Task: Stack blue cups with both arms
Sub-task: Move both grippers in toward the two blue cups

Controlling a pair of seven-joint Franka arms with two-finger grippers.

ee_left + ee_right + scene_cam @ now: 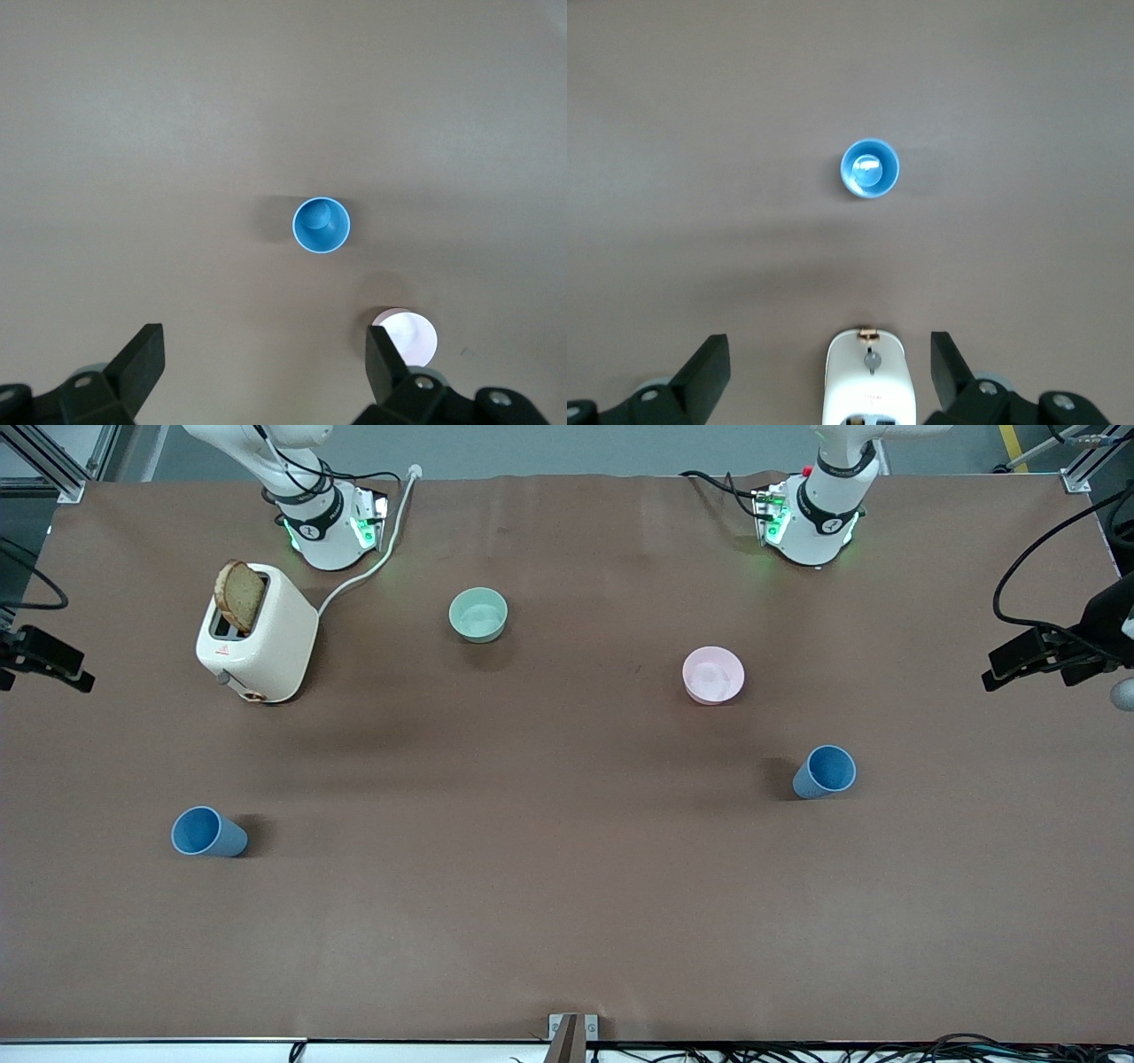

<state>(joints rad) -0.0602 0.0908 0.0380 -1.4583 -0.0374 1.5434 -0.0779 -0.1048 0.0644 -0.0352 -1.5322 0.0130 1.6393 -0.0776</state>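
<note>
While both blue cups (208,833) (825,771) stand upright and well apart on the table (549,886), untouched, left gripper (261,359) and right gripper (828,367) hang high, fingers spread; each probably descends over its own cup.

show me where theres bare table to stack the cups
Widest bare patch: between the two matte blue plastic cups, on toward the front camera. Crowded nearer the bases: white toaster, mint-green bowl, pink bowl.
</note>
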